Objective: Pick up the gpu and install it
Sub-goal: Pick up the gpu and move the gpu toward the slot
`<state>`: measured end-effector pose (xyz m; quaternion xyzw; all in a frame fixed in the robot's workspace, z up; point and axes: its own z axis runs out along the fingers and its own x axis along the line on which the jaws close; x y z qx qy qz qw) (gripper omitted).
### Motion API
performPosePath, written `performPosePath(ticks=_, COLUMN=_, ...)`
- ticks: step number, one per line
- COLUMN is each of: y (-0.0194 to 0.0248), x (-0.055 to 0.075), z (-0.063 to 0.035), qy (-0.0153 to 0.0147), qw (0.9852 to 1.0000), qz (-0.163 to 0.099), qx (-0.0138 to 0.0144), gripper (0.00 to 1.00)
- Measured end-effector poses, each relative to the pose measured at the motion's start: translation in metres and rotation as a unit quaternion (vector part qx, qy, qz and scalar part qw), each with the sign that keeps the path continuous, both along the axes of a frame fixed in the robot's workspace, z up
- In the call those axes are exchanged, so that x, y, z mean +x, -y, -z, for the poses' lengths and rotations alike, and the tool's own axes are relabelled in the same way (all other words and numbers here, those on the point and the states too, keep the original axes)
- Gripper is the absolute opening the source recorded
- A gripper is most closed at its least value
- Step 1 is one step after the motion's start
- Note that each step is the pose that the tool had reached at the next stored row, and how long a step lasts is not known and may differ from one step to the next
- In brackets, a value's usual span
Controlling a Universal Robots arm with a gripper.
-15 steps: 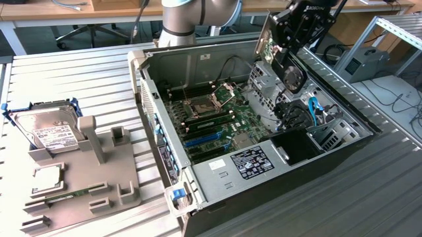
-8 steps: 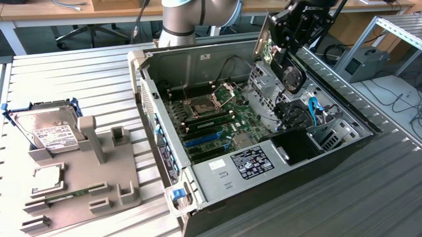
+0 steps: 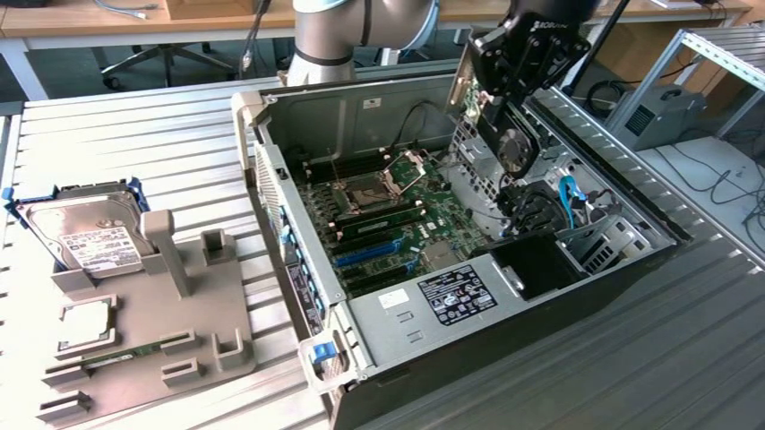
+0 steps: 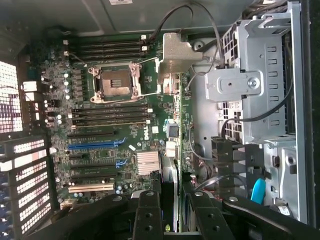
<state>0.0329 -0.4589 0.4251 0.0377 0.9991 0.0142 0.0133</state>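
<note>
Gpu point(image 3: 511, 148) (gripped, edge down) hangs above open case point(image 3: 347, 112).

The black gripper point(image 3: 511, 94) hides the upper part of the green circuit-board gpu with black round-fan cooler point(image 3: 515, 149); in the wrist view the card is edge-on and cut off at the frame edge. The grey robot arm point(image 3: 340, 31) is cropped above. Print on the silver hard drive's white label point(image 3: 91, 240) is too small to read

gpu point(image 3: 514, 148) in gripper point(image 3: 502, 98) above case point(image 3: 358, 112); hard drive point(image 3: 84, 235) on stand point(image 3: 143, 331), exterior view's left
</note>
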Motion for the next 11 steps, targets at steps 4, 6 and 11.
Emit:
performPosePath(ticks=4, y=-0.0003, x=-0.003, z=0.0045, qy=0.0, qw=1.0, qz=0.0, qx=0.0, gripper=0.26)
performPosePath(ticks=6, y=-0.0004, x=-0.004, z=0.0066, qy=0.0, qw=1.0, qz=0.0, qx=0.0001, gripper=0.26)
performPosePath(ticks=11, y=-0.0009, x=-0.006, z=0.0142, qy=0.0, qw=1.0, qz=0.0, qx=0.0, gripper=0.26)
